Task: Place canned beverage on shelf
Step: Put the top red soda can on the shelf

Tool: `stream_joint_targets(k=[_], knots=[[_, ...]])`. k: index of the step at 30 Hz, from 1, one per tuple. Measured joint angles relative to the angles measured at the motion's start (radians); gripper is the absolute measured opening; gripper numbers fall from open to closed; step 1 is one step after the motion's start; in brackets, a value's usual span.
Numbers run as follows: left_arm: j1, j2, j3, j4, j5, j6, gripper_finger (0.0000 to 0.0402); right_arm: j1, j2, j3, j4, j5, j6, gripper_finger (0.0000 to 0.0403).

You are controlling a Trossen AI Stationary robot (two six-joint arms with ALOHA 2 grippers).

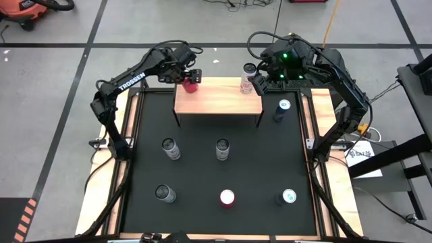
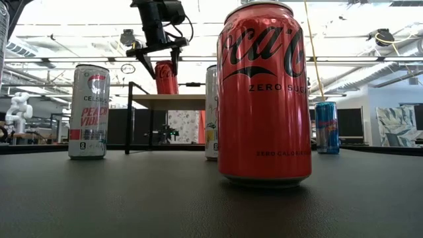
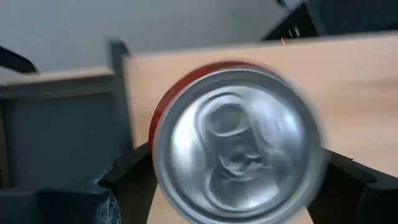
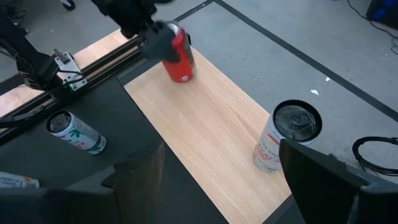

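Observation:
A red can (image 1: 191, 82) stands on the far left corner of the shelf (image 1: 219, 101), a small light-wood top on thin black legs. My left gripper (image 3: 236, 174) is around the can's upper part, and its silver top fills the left wrist view. A white can (image 4: 286, 137) stands on its base near the shelf's far right corner. My right gripper (image 4: 217, 168) hangs open high above that end of the shelf, with the white can below and beyond its fingers. My left gripper has the red can's upper wall (image 3: 158, 162) between its two fingers, one on each opposite side. The fingers come from above, slanting steeply down. The can is upright, its base (image 4: 181, 78) on the shelf top.
Several more cans stand on the black mat (image 1: 202, 169): two in the middle (image 1: 171, 148) (image 1: 223, 148), three in the near row, one of them red (image 1: 227, 198), and a blue one (image 1: 282, 110) beside the shelf's right legs. The shelf's middle (image 4: 205, 130) is bare wood.

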Motion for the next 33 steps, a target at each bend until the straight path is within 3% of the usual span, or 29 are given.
stream_joint_targets(k=[12, 26, 33], knots=[[-0.001, 0.001, -0.001, 0.006, -0.010, 0.003, 0.0372, 0.000, 0.000, 0.000, 0.000, 0.000, 0.000, 0.0303], [-0.011, -0.001, 0.000, -0.021, 0.004, 0.052, 0.0373, 0.000, 0.000, 0.000, 0.000, 0.000, 0.000, 0.0303], [-0.012, -0.013, 0.001, -0.113, 0.005, 0.085, 0.0374, 0.000, 0.000, 0.000, 0.000, 0.000, 0.000, 0.0303]])
